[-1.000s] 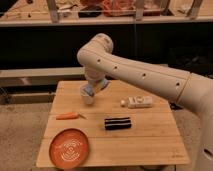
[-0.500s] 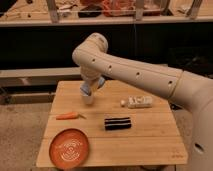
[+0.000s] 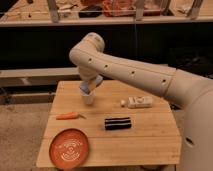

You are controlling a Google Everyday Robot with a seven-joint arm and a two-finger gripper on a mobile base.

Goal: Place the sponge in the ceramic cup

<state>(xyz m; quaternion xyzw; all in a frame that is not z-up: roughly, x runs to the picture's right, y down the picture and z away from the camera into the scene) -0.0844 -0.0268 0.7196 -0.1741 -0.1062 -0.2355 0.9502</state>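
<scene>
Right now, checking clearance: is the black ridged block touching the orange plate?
No, the black block lies right of the orange plate with a gap between, while the gripper hangs over the ceramic cup.

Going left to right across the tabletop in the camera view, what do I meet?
Orange carrot-like piece → ceramic cup, with the gripper and the sponge well above it → black ridged block → white oblong object. The orange plate spans the first two, so it is left out.

gripper (image 3: 89,84) and blue-grey sponge (image 3: 86,90) high above small white ceramic cup (image 3: 88,98) | cup behind-left of black ridged block (image 3: 117,123) | round orange plate (image 3: 69,148) front-left on wooden table (image 3: 150,142)
</scene>
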